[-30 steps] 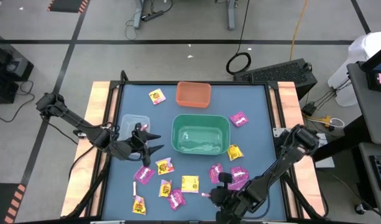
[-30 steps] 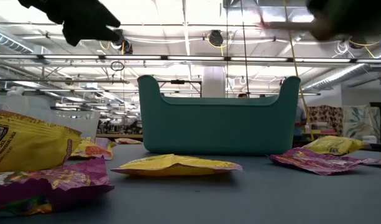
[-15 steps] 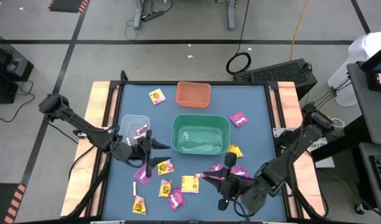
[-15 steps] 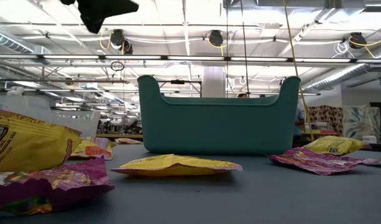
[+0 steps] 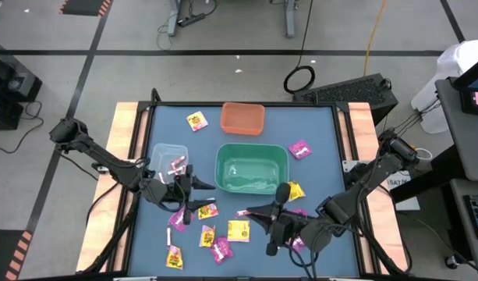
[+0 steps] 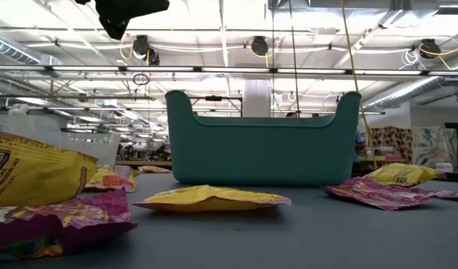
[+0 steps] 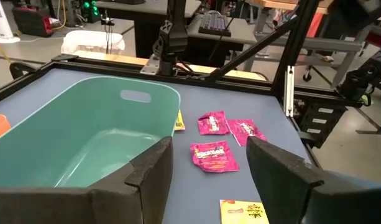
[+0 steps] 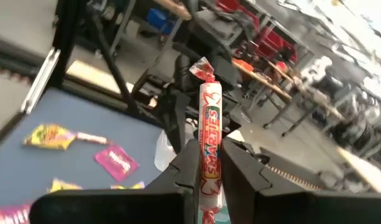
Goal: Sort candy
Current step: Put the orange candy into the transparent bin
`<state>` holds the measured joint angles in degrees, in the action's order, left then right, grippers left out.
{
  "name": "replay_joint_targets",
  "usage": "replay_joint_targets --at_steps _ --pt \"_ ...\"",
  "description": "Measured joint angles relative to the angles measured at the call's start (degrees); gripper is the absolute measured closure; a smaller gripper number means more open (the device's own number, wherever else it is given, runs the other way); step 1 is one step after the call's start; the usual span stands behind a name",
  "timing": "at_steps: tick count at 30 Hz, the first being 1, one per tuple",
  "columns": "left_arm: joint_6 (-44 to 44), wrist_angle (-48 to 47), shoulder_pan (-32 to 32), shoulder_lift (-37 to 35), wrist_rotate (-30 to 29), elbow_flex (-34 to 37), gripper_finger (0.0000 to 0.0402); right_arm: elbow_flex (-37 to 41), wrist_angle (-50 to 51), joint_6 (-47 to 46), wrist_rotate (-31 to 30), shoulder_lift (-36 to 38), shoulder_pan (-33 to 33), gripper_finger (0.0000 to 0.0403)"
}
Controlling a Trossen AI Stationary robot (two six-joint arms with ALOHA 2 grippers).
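Note:
My right gripper (image 5: 248,212) hovers above the table between the green bin (image 5: 251,168) and the near edge, shut on a thin pink-white candy stick (image 8: 210,118). My left gripper (image 5: 203,195) stands open and empty beside the green bin's left near corner, pointing about level toward the table's right. In the left wrist view its fingers (image 7: 154,167) frame a magenta packet (image 7: 210,155) lying flat on the table. More yellow (image 5: 239,229) and magenta (image 5: 299,148) packets lie flat around the green bin. A pink stick (image 5: 176,164) lies in the clear bin (image 5: 167,156). My right gripper pinches the candy stick's lower half (image 8: 209,163) between its two fingers. The stick's twisted upper end (image 8: 202,67) reaches past the fingertips. The fingers point roughly level toward the table's left. The stick is lifted clear of the table.
An orange bin (image 5: 242,117) stands behind the green bin, near the far edge. A yellow packet (image 5: 196,120) lies to its left. In the low view the green bin (image 6: 262,138) fills the middle, with packets (image 6: 214,197) in front of it.
My right gripper has risen from the table near its near edge with the candy stick, gone toward the green bin, and tipped from pointing down to about level while rolling. My left gripper has shifted a little toward the green bin's near left corner and tipped up.

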<state>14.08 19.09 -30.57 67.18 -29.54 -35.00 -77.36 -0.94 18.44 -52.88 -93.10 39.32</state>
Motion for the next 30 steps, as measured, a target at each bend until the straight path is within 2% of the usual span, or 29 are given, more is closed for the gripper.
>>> replay_joint_targets --at_steps 11,16,25,30 --pt "-1.0 0.2 0.0 0.0 0.0 0.0 0.0191 0.0 0.8 31.3 0.5 0.0 -0.7 0.0363" --pt "-1.0 0.2 0.0 0.0 0.0 0.0 0.0191 0.0 0.8 40.8 0.5 0.0 -0.7 0.0363" --pt "-1.0 0.2 0.0 0.0 0.0 0.0 0.0191 0.0 0.8 43.7 0.7 0.0 -0.7 0.0363" --pt "-1.0 0.1 0.0 0.0 0.0 0.0 0.0191 0.0 0.8 38.1 0.7 0.0 -0.7 0.0363"
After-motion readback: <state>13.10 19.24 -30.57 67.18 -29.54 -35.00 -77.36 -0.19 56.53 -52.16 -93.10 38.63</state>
